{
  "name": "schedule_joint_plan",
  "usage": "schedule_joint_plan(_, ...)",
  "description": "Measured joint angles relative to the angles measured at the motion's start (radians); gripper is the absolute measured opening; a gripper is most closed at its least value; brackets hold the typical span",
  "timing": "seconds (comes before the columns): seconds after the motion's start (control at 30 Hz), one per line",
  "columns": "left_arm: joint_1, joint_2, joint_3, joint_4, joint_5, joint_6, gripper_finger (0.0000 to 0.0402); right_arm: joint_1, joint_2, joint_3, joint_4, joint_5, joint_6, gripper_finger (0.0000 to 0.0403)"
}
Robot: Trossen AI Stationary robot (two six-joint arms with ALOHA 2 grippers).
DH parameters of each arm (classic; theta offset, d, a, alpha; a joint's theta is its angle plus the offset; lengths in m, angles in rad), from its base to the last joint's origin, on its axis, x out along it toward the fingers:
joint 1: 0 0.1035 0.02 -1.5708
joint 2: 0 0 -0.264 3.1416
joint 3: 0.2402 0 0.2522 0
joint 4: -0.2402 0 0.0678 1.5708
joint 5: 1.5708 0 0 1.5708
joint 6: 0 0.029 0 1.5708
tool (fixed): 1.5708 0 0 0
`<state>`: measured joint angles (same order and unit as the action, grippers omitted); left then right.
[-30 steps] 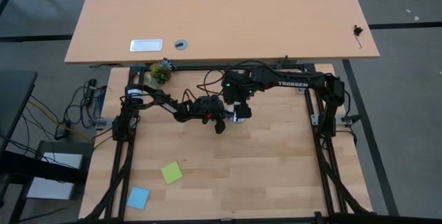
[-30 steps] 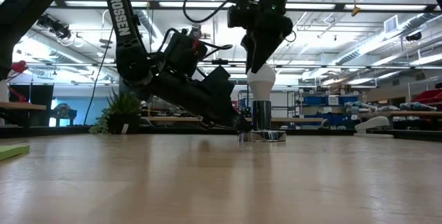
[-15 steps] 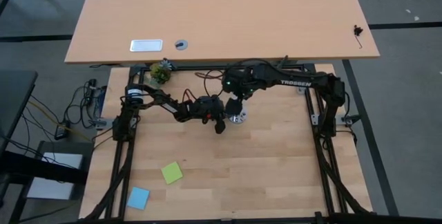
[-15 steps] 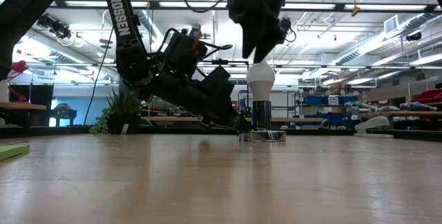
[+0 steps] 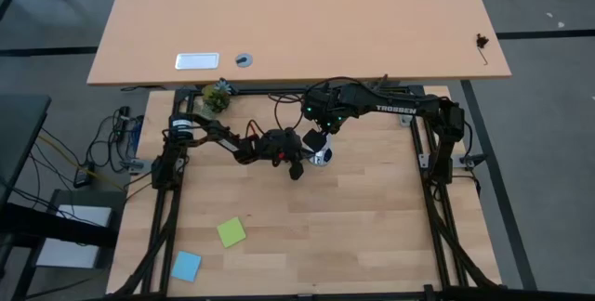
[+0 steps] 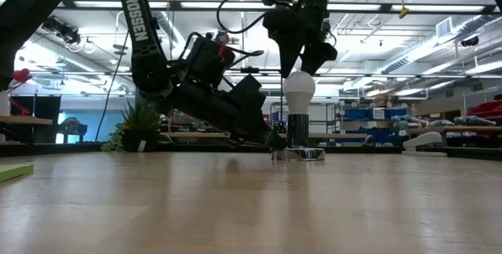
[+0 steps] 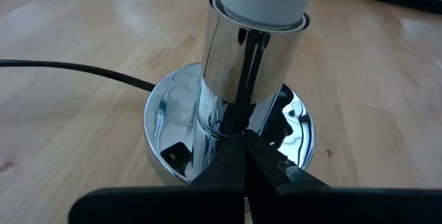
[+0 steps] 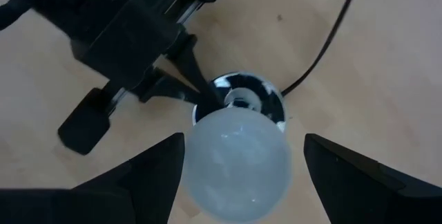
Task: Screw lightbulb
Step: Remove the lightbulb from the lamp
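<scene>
The lightbulb (image 6: pixel 299 94) stands upright in the chrome socket (image 6: pixel 297 131), whose round mirror-finish base (image 7: pixel 166 124) rests flat on the table with a black cord (image 7: pixel 69 70) trailing away. Compared with a second ago, when the right gripper (image 6: pixel 301 67) was already open at the bulb's dome, its fingers have now spread slightly wider and sit just above and to either side of the glass without touching it; in the right wrist view the two fingers (image 8: pixel 131 179) flank the bulb with clear gaps. The bulb has stayed put in the socket throughout. I judge this as a let-go between turns, the wrist resetting for another twist, or the end of the screwing; the frames cannot tell how deep the thread sits.

The left gripper (image 7: pixel 243 156) is closed, its tips pressed together low against the socket's stem at the base, apparently steadying it.

The surface is a light wooden table (image 5: pixel 372 236), with a green sticky note (image 5: pixel 231 232) and a blue sticky note (image 5: pixel 186 266) well apart from the work. A small potted plant (image 5: pixel 217 97) stands at the far edge, and a bare tan desk (image 5: pixel 297 22) lies beyond. Behind is an open workshop with strip lights and shelving.
</scene>
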<state>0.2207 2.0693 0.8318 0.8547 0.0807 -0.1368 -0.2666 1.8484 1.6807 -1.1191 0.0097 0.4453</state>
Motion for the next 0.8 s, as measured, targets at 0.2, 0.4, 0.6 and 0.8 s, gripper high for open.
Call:
schedule_joint_plan(0.2, 0.000, 0.000, 0.000, 0.002, 0.004, 0.001, 0.0000, 0.003, 0.000, -0.002, -0.007, -0.030, 0.008, 0.0303)
schedule_joint_plan(0.4, 0.000, 0.000, 0.000, 0.003, 0.004, 0.001, 0.0000, 0.002, 0.000, -0.002, -0.001, -0.024, -0.035, 0.0303)
schedule_joint_plan(0.6, 0.000, 0.000, 0.000, 0.003, 0.003, 0.001, 0.0000, 0.002, 0.000, -0.002, 0.034, -0.002, -0.322, 0.0288)
schedule_joint_plan(0.8, 0.000, 0.000, 0.000, 0.005, 0.003, 0.001, 0.0000, 0.019, 0.000, -0.002, 0.054, -0.002, -0.813, 0.0250)
